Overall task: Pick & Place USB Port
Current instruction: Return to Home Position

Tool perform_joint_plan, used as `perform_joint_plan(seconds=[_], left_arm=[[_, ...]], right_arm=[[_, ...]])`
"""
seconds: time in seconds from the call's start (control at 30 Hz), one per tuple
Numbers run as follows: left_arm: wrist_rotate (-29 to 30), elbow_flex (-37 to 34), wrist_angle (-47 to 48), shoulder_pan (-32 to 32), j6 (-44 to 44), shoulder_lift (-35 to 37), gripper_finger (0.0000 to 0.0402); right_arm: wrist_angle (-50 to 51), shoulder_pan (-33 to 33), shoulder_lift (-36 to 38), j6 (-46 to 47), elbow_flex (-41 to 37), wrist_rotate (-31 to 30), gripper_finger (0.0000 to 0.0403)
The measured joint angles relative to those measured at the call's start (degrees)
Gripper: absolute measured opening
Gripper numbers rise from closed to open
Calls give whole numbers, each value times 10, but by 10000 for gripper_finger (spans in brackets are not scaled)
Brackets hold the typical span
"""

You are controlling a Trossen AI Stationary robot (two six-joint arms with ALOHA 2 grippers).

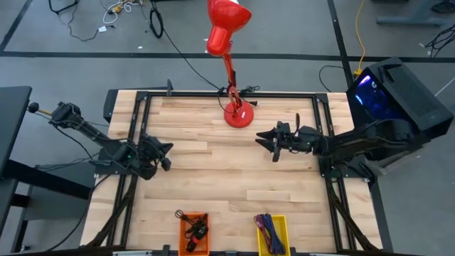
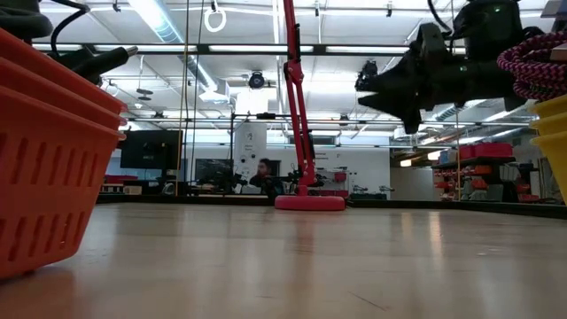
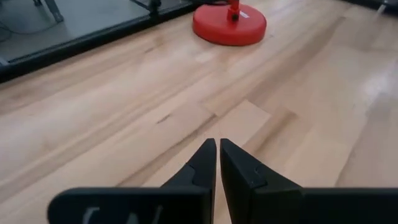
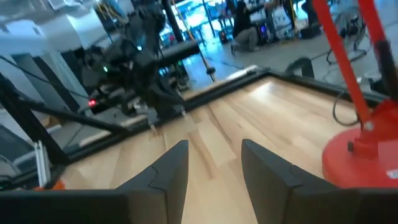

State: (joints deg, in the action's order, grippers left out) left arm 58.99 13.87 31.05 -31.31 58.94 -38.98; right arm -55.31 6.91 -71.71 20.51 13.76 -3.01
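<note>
An orange basket [image 1: 194,233] at the table's near edge holds a small dark device with a cable [image 1: 199,229]. A yellow basket [image 1: 271,233] beside it holds coiled cords [image 1: 267,226]. My left gripper [image 1: 168,152] is shut and empty above the table's left part; its fingers meet in the left wrist view [image 3: 217,163]. My right gripper [image 1: 266,145] is open and empty, held above the table right of centre and pointing toward the table's left; its fingers stand apart in the right wrist view [image 4: 214,163]. It also shows in the low view [image 2: 365,89].
A red desk lamp stands with its round base [image 1: 238,115] on the far middle of the table, its head [image 1: 226,27] reaching beyond the far edge. Black frame rails [image 1: 135,128] run along the table's sides. Bare wood [image 1: 220,178] lies between the arms and the baskets.
</note>
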Motion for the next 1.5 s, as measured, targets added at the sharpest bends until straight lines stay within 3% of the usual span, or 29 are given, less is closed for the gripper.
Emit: perform_joint_plan(seconds=[0.17, 0.33, 0.6, 0.8, 1.1, 1.3, 1.5], left_arm=[[-5, -4, -4, 0, 0, 4, 25], [-4, -48, -36, 0, -1, 80, 26], [-95, -79, -213, 41, 1, 209, 26], [-101, -133, -359, 96, 0, 308, 25], [-102, -134, -379, 197, 4, 389, 25], [-102, -134, -380, 259, 4, 389, 25], [-102, -134, -380, 281, 4, 389, 25]], right_arm=[[7, 2, 58, 0, 0, 0, 150], [15, 2, 138, 0, 0, 0, 150], [19, 2, 256, 0, 0, -1, 150], [27, 2, 346, 0, 0, 0, 150], [27, 2, 457, 0, -1, -1, 150], [32, 2, 533, 0, -1, -2, 150], [13, 2, 619, 0, -30, -1, 150]])
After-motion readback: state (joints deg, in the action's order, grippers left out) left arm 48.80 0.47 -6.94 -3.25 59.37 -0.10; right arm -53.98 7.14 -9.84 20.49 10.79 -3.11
